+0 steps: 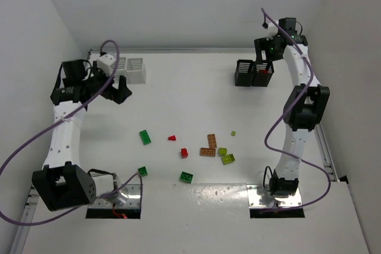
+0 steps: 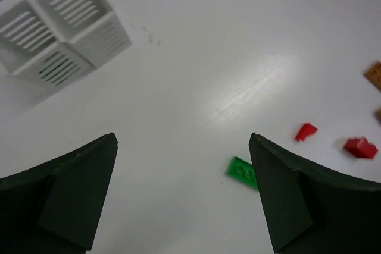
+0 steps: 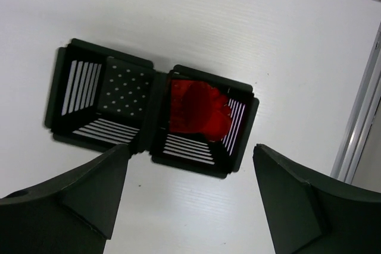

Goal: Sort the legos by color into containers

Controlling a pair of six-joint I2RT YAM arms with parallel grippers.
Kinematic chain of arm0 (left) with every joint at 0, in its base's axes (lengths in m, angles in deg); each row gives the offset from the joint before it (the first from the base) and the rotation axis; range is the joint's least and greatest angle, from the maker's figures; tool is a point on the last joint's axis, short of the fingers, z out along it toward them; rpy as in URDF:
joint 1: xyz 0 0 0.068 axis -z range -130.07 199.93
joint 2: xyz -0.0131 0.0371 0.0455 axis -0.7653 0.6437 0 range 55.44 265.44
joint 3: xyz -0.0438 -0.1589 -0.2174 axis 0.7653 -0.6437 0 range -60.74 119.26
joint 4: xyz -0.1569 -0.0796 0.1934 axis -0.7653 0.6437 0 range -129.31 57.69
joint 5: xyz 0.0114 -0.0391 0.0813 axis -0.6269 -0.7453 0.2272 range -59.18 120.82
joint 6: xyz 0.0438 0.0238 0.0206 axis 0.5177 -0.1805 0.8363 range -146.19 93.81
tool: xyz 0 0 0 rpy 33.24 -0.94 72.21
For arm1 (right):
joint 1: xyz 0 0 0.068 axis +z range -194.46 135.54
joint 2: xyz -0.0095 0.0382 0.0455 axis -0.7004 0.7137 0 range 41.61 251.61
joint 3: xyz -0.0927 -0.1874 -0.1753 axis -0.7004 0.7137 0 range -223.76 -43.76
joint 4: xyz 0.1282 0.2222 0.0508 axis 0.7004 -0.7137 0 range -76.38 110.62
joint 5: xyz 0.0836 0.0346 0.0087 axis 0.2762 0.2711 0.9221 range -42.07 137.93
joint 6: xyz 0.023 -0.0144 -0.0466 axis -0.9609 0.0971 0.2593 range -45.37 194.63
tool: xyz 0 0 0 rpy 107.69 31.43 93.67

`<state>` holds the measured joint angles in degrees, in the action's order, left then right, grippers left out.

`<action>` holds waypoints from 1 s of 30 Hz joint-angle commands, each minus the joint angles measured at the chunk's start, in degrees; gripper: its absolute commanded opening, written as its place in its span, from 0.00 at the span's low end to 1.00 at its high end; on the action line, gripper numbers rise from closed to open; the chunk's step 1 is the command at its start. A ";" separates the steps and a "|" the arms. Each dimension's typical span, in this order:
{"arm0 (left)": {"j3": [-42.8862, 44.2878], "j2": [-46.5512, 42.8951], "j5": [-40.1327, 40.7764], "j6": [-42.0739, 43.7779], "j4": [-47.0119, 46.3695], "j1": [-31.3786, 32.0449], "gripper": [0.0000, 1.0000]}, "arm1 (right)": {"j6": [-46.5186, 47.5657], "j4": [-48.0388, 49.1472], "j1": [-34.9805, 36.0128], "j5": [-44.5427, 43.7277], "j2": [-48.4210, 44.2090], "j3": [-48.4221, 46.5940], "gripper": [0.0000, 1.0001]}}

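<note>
Loose legos lie on the table's near middle: dark green bricks (image 1: pixel 145 137) (image 1: pixel 187 176) (image 1: pixel 142 171), red ones (image 1: pixel 172 138) (image 1: pixel 184 153), orange-brown ones (image 1: pixel 212 141) (image 1: pixel 207 151) and lime ones (image 1: pixel 228 159) (image 1: pixel 222 151). My left gripper (image 1: pixel 119 90) is open and empty, hovering between the white bins (image 1: pixel 136 69) and the bricks. In its wrist view it (image 2: pixel 183 141) sits above bare table, with a green brick (image 2: pixel 243 172) by the right finger. My right gripper (image 1: pixel 268 49) is open and empty over the black bins (image 1: pixel 254 74). Red bricks (image 3: pixel 199 111) lie in the right black bin (image 3: pixel 202 159); the left one (image 3: pixel 65 93) looks empty.
The left wrist view shows the white bins (image 2: pixel 59 34) at upper left, two red bricks (image 2: pixel 306 131) (image 2: pixel 360 147) and an orange-brown one (image 2: pixel 374 74) at right. A tiny lime piece (image 1: pixel 233 133) lies apart. White walls close in the back and sides.
</note>
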<state>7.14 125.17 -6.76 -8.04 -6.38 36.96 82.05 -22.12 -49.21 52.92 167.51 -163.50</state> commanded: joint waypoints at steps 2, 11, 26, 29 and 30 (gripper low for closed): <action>2.61 -0.56 -4.26 17.69 15.48 10.55 0.99 | -1.80 -0.67 -0.17 5.71 -12.77 4.68 0.85; -3.54 2.68 7.69 20.72 19.91 41.16 0.95 | -3.47 1.17 -0.17 14.07 -37.02 34.03 0.85; -11.19 16.48 32.65 -11.91 -4.88 65.17 0.88 | -5.75 -0.94 -0.17 11.62 -48.74 46.00 0.85; -9.87 19.72 34.33 -12.44 -4.89 65.18 0.84 | -5.75 -0.94 -0.17 11.62 -48.74 46.00 0.85; -9.87 20.26 35.11 -12.44 -4.89 65.79 0.83 | -5.75 -0.94 -0.17 12.14 -48.22 46.00 0.85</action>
<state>-4.62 143.88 24.19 -18.12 -9.09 101.66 76.93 -23.61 -49.21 64.66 119.76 -117.19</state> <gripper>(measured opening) 0.835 0.853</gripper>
